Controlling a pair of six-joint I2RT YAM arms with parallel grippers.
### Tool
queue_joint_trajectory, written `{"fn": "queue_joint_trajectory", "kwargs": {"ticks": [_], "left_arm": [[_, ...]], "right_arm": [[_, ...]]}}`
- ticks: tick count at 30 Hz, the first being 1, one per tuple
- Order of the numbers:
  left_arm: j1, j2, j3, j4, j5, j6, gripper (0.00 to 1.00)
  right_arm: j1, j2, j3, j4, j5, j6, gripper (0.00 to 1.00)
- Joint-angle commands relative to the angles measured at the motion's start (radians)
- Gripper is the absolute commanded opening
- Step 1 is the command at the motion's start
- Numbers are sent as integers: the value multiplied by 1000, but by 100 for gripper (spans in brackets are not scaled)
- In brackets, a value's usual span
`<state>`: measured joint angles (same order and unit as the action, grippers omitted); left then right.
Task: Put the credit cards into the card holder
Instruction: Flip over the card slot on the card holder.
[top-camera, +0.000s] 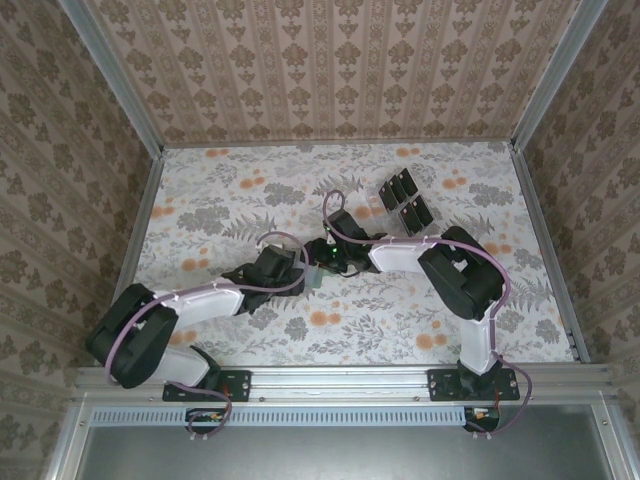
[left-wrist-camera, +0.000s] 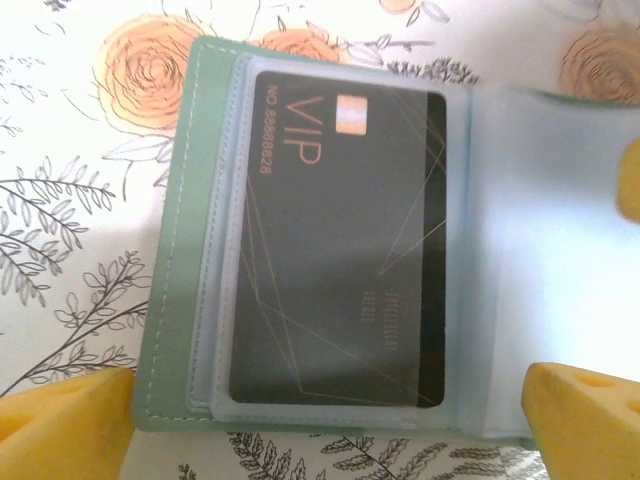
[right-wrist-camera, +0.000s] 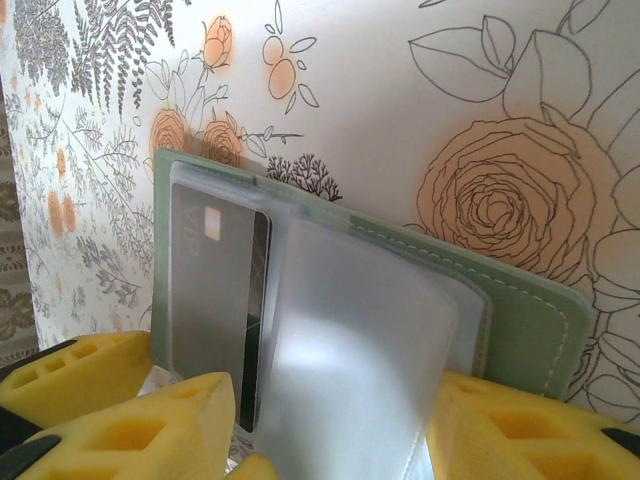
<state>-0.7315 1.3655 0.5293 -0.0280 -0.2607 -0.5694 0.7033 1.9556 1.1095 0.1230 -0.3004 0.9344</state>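
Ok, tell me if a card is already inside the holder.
Yes, a black card sits in a clear sleeve of the open green holder.

I see a tabletop covered in pale floral print, orange blooms and grey leaves. Damask-patterned walls box it on three sides; a clear slotted tray sits on it, toward the far right.

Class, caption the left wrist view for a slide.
Black VIP card sleeved in the open green card holder.
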Motion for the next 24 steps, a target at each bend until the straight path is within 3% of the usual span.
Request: {"fn": "queue_joint_trajectory", "kwargs": {"ticks": [1,12,24], "left_arm": [[4,-66,-16,-36,-21,-22,100],[49,-273,-64,-92,-53,-50,100],[118,-362,-101,-112,-18,-36,100]], "right_arm": [[6,4,32,-34,-26,-16,54],[40,5,101,-91,-19,-21,54],[77,65,217,-150,-12,-20,54]]}}
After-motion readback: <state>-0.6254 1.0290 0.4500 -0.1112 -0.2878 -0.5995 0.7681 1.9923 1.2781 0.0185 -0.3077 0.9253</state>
